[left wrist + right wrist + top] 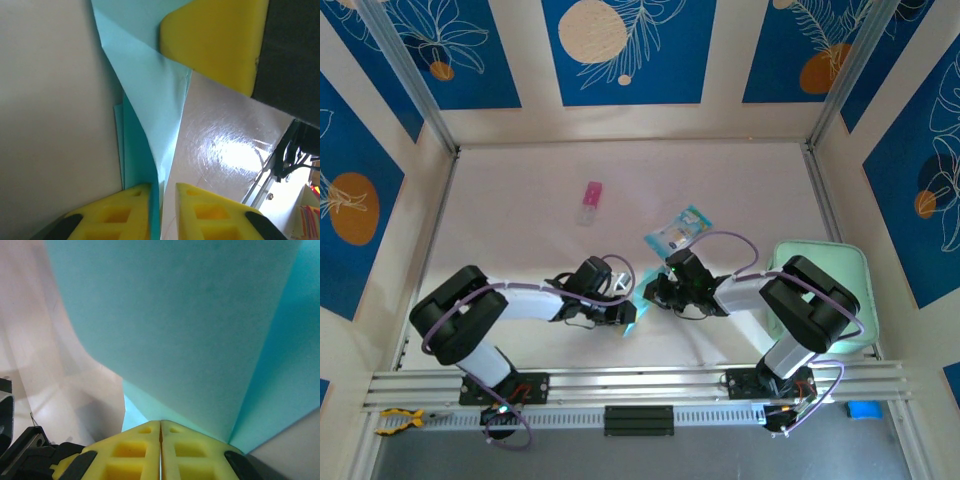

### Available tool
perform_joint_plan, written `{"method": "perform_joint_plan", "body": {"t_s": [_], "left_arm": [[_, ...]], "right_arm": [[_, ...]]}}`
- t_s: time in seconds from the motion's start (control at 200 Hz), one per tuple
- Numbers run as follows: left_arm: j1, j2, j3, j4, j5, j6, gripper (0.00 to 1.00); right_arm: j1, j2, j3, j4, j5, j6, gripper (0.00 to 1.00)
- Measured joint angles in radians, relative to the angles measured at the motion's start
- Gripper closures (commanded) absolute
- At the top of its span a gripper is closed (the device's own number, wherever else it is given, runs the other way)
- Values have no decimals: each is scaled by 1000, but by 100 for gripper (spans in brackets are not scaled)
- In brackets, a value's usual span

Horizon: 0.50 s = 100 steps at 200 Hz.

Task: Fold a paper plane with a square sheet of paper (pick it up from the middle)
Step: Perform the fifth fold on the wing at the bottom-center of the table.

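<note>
The yellow pads of the right hand are pressed shut on the square sheet of paper, held creased between the two hands over the near middle of the surface, while the left hand is parted only a crack with a fold running through the gap. With that grip so slack, the sheet could be dragged askew or torn if either arm pulls. How many folds are made cannot be judged — the sheet is cut off in both wrist views and covered from above.

Cream walls carry blue leaf-printed panels — a pale pinkish table lies below, brightly lit.
</note>
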Motion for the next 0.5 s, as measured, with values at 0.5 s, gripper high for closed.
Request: {"method": "perform_joint_plan", "body": {"t_s": [0.5], "left_arm": [[4,-64,-32,-70,19,45,88]], "right_arm": [[-6,2,0,0,-3,6,90]]}}
